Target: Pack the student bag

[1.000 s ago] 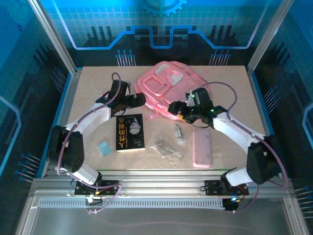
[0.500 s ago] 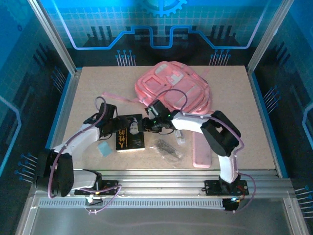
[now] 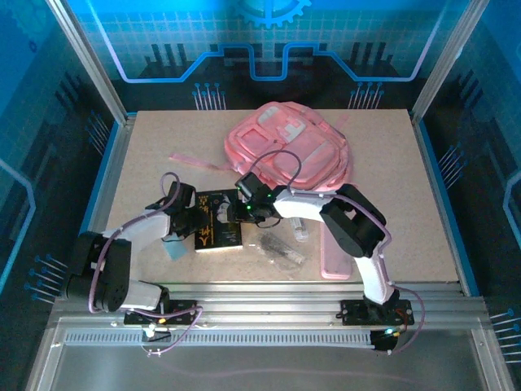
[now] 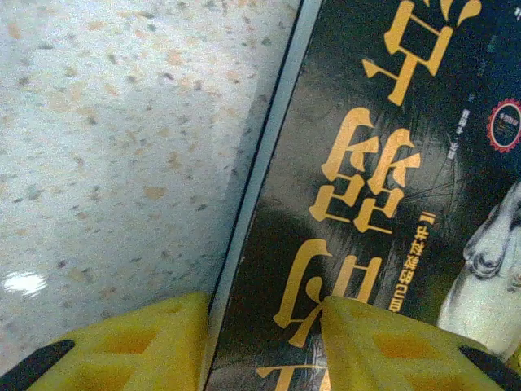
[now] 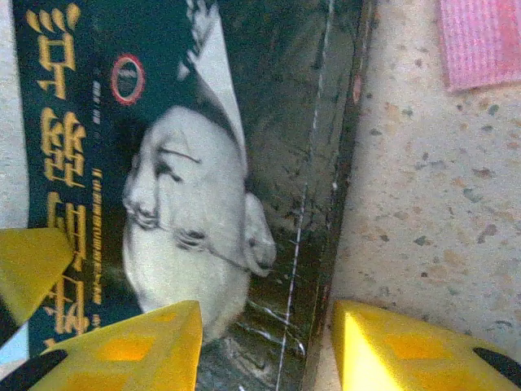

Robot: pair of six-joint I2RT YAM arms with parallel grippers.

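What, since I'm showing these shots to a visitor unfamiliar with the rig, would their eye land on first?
Probably the big pink student bag, lying at the far middle of the table. Next comes the black book with gold characters near the front. The left arm and right arm meet over it, each with jaws apart astride one of its side edges.

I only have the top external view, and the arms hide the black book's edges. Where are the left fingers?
Observer: The left fingers straddle the book's long edge by the gold title: one over the table, one over the cover.
Operator: And the other arm?
Observer: The right fingers straddle the opposite long edge, standing apart.
Operator: Anything beside them?
Observer: A pink strap end lies on the table, apart from the book.
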